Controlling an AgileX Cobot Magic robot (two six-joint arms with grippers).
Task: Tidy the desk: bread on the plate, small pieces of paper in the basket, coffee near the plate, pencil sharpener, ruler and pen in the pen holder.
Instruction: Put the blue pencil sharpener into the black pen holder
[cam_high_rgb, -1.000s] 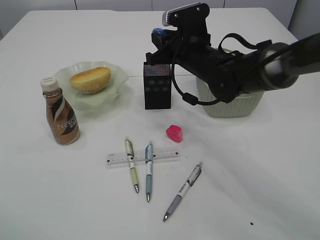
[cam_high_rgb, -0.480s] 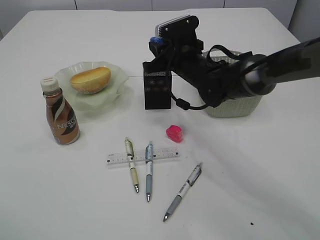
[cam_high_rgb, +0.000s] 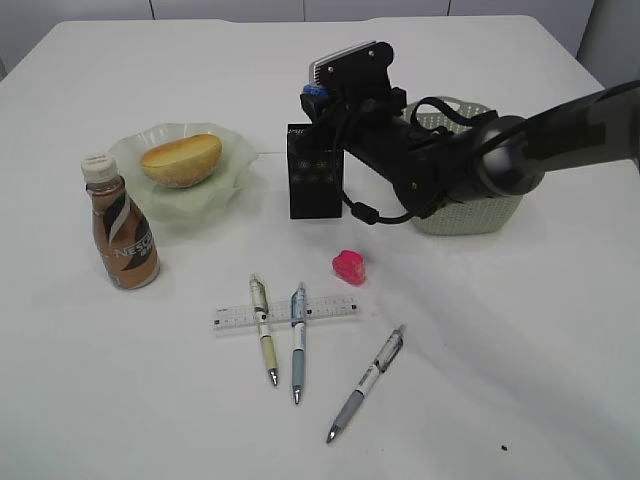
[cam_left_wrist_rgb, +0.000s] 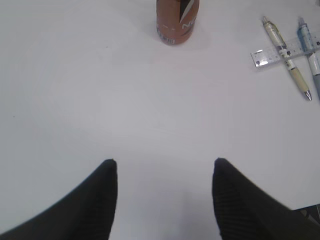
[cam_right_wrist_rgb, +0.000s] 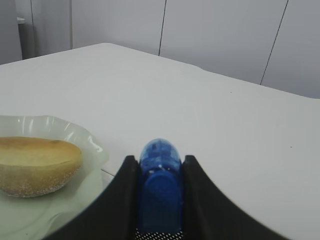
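One blue sharpener (cam_right_wrist_rgb: 160, 187) clenched in R gripper (cam_high_rgb: 318, 95), poised right over pen holder (cam_high_rgb: 315, 170) mouth. I judge drop-off step in hand; next: part jaws, let it fall in. L gripper (cam_left_wrist_rgb: 165, 200) spread, empty, above bare table near coffee (cam_left_wrist_rgb: 177, 20).

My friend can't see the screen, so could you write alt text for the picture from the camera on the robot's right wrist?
The right gripper pinches a blue pencil sharpener between its two dark fingers, just above the perforated top of a black pen holder. To the left, a bread roll rests on a pale green plate on a white table.
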